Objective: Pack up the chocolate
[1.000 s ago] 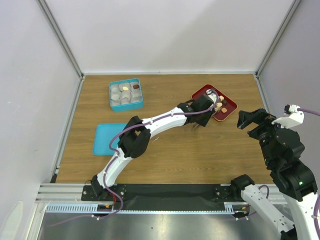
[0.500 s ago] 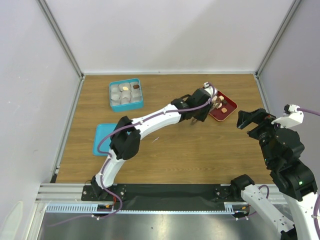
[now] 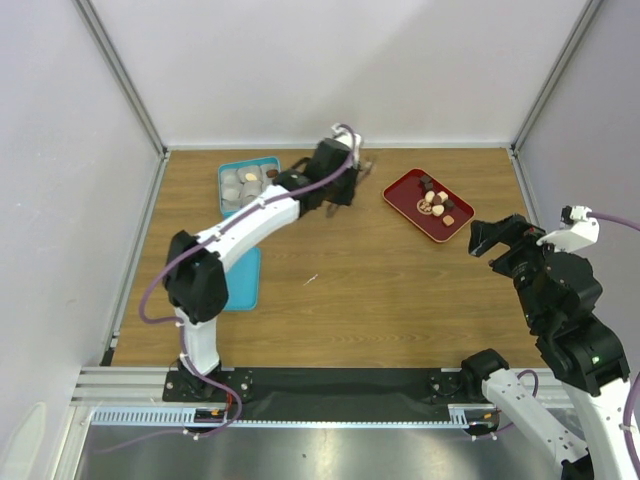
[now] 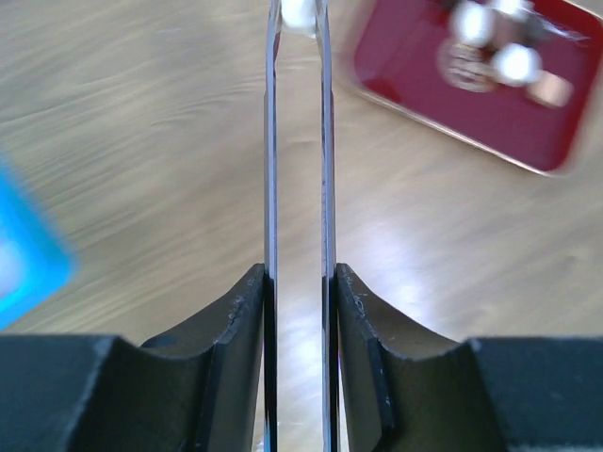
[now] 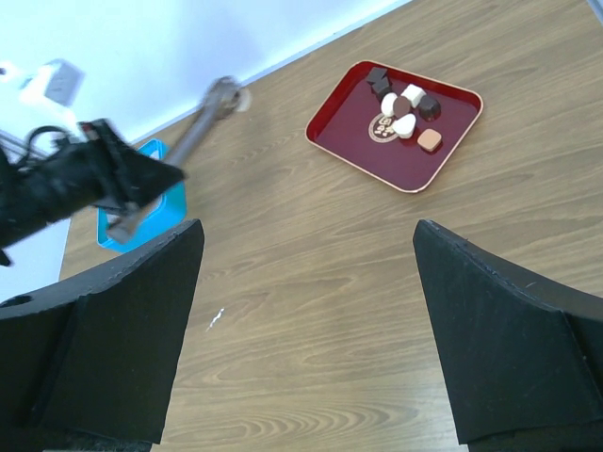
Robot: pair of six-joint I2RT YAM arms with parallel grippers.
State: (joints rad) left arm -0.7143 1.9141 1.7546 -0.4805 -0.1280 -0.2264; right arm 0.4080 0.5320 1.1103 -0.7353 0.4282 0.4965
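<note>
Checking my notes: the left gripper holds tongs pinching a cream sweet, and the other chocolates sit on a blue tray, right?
No: the tray is red, not blue, as the right wrist view shows. The left gripper does hold tongs pinching a cream sweet.

No text, number or brand legible in any view.

Nearest thing to a mark: pale round pattern on the surface of the red tray point(image 5: 347, 141) itself, beside the chocolates. Could be a stamp or emblem; cannot tell which. Right wrist view: too small to make out any letters. Left wrist view: same mark blurred, pattern smeared to light flecks. Top view: mark is a speck, marking not resolvable.
</note>
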